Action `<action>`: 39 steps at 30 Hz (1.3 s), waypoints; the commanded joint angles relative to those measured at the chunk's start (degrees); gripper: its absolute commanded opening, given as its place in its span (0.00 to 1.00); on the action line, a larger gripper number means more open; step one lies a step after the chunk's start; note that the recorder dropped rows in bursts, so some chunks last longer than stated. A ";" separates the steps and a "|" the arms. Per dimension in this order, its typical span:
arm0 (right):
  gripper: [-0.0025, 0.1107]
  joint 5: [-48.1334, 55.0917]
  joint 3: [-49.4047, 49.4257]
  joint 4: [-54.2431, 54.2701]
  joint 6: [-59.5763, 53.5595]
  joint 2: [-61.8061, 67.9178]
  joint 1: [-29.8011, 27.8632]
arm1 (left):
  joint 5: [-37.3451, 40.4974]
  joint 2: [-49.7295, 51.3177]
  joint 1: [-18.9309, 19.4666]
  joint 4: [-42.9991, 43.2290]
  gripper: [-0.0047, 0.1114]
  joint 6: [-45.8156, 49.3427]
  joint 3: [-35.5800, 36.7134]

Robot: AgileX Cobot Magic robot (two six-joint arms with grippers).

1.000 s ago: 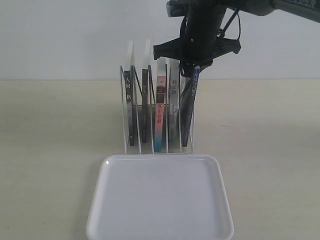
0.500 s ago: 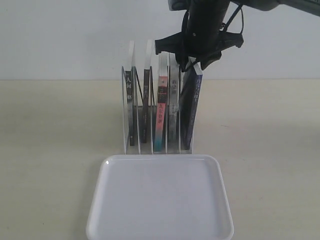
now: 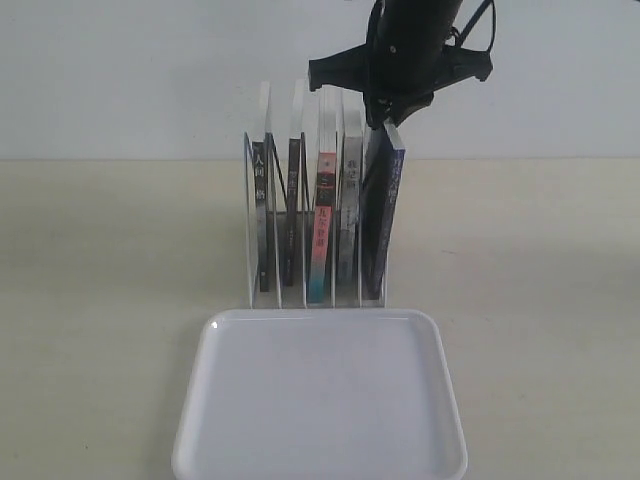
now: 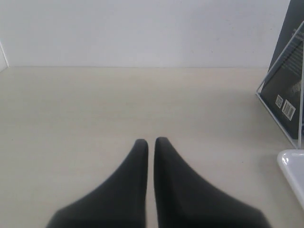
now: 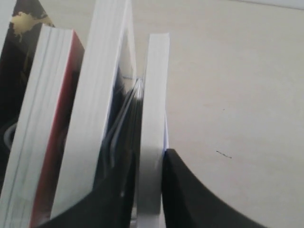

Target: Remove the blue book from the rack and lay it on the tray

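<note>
The blue book (image 3: 382, 210) stands in the rightmost slot of the white wire rack (image 3: 250, 250), leaning a little, its bottom still inside the rack. My right gripper (image 3: 385, 118) is shut on its top edge; in the right wrist view the book's white page edge (image 5: 154, 118) sits pinched between the two black fingers, gripper (image 5: 151, 154). The white tray (image 3: 320, 400) lies flat in front of the rack. My left gripper (image 4: 148, 141) is shut with nothing in it, low over the table to the left of the rack (image 4: 285, 99) and the tray's corner (image 4: 292, 166).
Other books fill the remaining rack slots: black-spined ones (image 3: 262, 215) and a pink-and-teal-spined one (image 3: 321, 225). In the right wrist view their page edges (image 5: 102, 95) stand close beside the held book. A white wall rises behind the table.
My right gripper has risen a little; the blue book sits slightly lower in its slot. The book still leans a little. The left gripper shows no earlier frame.
</note>
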 commanded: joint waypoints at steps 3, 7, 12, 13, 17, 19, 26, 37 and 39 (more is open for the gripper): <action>0.19 0.01 -0.13 0.06 -0.75 0.07 -0.02 | -0.42 -0.20 0.01 0.07 0.08 -0.13 0.18; 0.19 0.14 -0.13 0.80 -0.75 0.64 -0.02 | -0.31 -0.20 0.01 0.07 0.08 -0.13 0.18; 0.19 0.55 -0.13 0.88 -0.75 2.50 -0.02 | -0.31 -0.20 0.01 0.07 0.08 -0.13 0.18; 0.19 0.36 -0.13 0.79 -0.75 2.61 -0.02 | -0.31 -0.20 0.01 0.07 0.08 -0.13 0.18; 0.19 0.37 -0.13 0.50 -0.75 2.61 -0.02 | -0.31 -0.20 0.01 0.07 0.08 -0.13 0.18; 0.15 0.48 -0.24 0.50 -0.75 2.51 -0.02 | -0.43 -0.20 0.01 0.07 0.08 -0.13 0.18; 0.02 1.12 -0.24 0.61 -0.75 2.30 -0.02 | -0.43 -0.20 0.01 0.07 0.08 -0.13 0.18; 0.02 1.02 -0.24 0.42 -0.55 -1.49 -0.02 | -0.33 -0.20 0.01 0.07 0.08 -0.13 0.18; 0.02 1.02 -0.24 0.42 -0.55 -1.57 -0.02 | -0.33 -0.20 0.01 0.07 0.08 -0.13 0.18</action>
